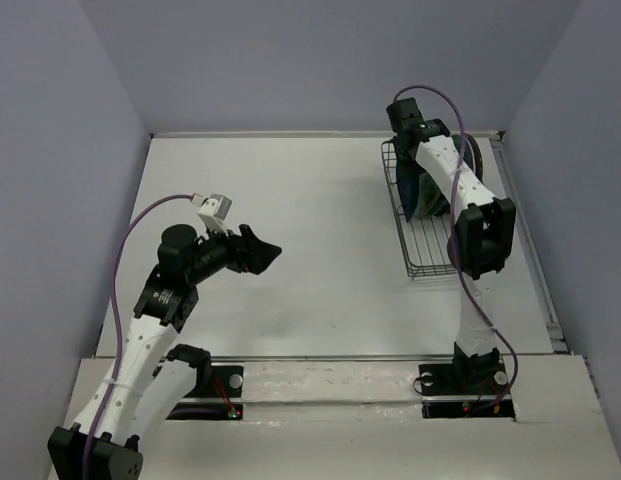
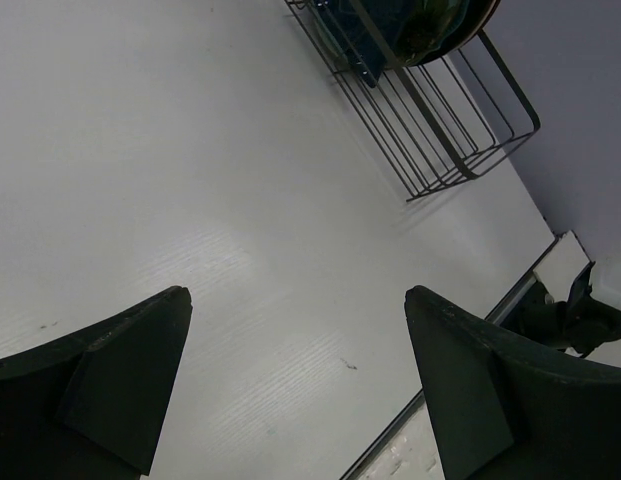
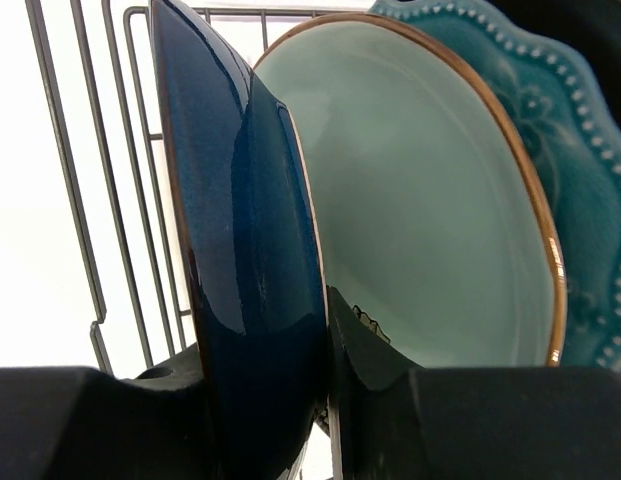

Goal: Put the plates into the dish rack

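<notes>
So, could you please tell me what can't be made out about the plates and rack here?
- Top external: the right arm covers most plates in the dish rack; their count is unclear.
- Left wrist: the top edge cuts those plates off.
- Right wrist: the dark blue plate and mint plate hide what props them; the teal plate is cropped.

Left arm (image 1: 140, 345): white links, black joints, purple cable (image 1: 133, 232), small white wrist camera box (image 1: 216, 206). Right arm (image 1: 445, 175): same colours. Jaws matte black, wedge-shaped.
</notes>
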